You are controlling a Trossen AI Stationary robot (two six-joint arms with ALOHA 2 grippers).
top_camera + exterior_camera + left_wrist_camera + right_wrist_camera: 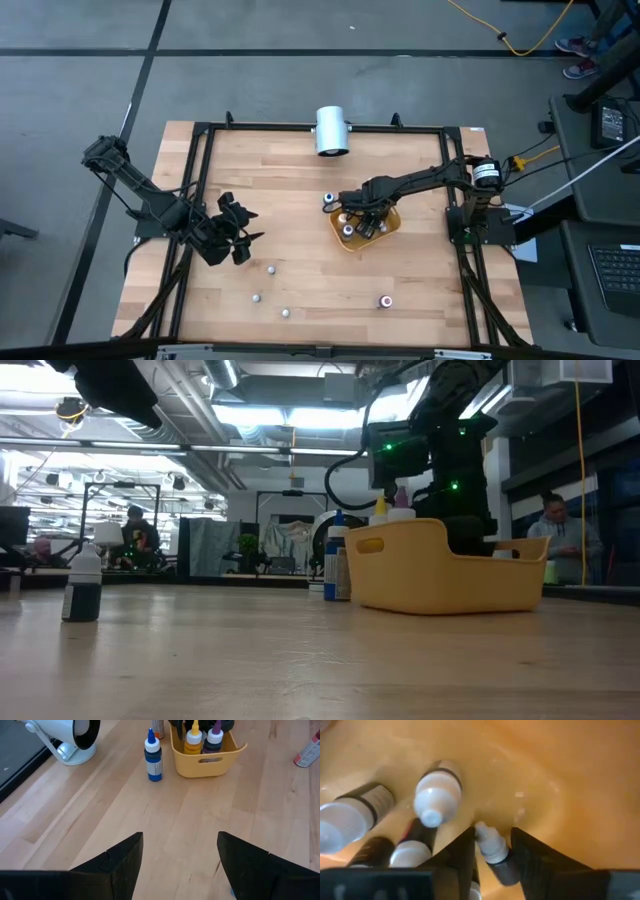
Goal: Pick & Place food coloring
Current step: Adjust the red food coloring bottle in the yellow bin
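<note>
High view, desk (pixel 300 200): pale wood planks in a black frame; right gripper (pixel 362 222) reaches into the yellow tray (pixel 390 228) at centre; small bottles (pixel 270 268) scattered lower centre; white cylinder (pixel 331 131) at top.
Low view, tray: smooth plastic, rounded corners; a dark bottle stands at far left.
Left wrist view, left gripper (pixel 177 865): wide, empty; blue bottle (pixel 153 757) upright beside tray.
Right wrist view, right gripper: narrow, around a white-capped bottle (pixel 492 847) inside tray.

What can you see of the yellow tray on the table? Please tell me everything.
The yellow tray looks like smooth plastic, with rounded corners and a handle slot in its end wall. It stands upright on the wooden table, right of centre. Several food coloring bottles stand inside; the right gripper reaches into it.
</note>
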